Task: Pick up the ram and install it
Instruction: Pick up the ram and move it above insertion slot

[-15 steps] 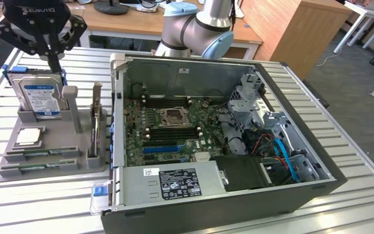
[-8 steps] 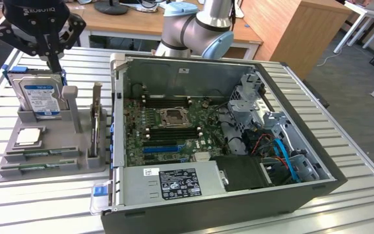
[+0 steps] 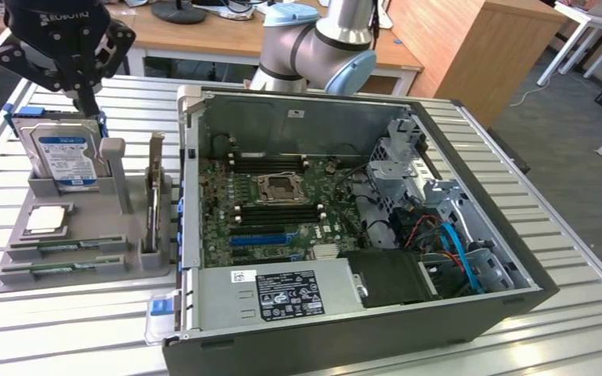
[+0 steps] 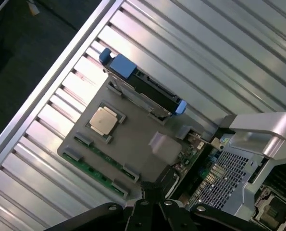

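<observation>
Office desks and a wooden cabinet back a slatted metal table (image 3: 71,337). The work on it looks to be at its very start: the approach to the pick, as I judge it, with nothing lifted.

At the exterior view's left a grey parts tray (image 3: 76,229) serves as the landmark. Above the tray's rear corner hangs the gripper (image 3: 85,100), its fingers drawn fully together and holding nothing. It is just over the top edge of the hard drive (image 3: 63,153), which stands upright in the tray's back slot. In front of the drive, on the tray, lies the square processor chip (image 3: 47,220).

Along the tray's front stands the ram (image 3: 66,247) — a long, thin green stick, on edge in raised end holders, with pale patches along its length. A second stick (image 3: 56,269) stands in its holders just in front of it. An expansion card (image 3: 156,188) stands on edge at the tray's side towards the exterior view's right. Just beside the tray on that side sits the open computer case (image 3: 280,348), its motherboard (image 3: 270,215) exposed.

A grasp, to my eye, calls for the jaws to part and the wrist to travel from the tray's back to its front. The fingers must then line up across the stick's narrow width — standing on edge, it offers its upper edge to pinch.
</observation>
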`<control>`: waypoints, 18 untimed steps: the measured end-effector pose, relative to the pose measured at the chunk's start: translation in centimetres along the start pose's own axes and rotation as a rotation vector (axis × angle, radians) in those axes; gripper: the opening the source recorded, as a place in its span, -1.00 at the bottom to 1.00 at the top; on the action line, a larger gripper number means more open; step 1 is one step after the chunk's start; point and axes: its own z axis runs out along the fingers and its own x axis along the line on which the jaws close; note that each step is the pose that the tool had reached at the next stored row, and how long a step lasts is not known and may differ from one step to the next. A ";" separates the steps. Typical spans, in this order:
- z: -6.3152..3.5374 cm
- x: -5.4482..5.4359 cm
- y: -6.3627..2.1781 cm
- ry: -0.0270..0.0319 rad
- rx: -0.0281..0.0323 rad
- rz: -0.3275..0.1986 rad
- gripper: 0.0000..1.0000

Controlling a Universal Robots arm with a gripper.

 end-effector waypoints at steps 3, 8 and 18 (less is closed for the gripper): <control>0.00 0.0 0.00 0.0023 -0.0012 -0.050 -0.79; 0.00 0.0 0.00 0.0062 -0.0032 -0.138 -0.79; 0.01 0.0 0.00 0.0140 -0.0071 -0.309 -0.79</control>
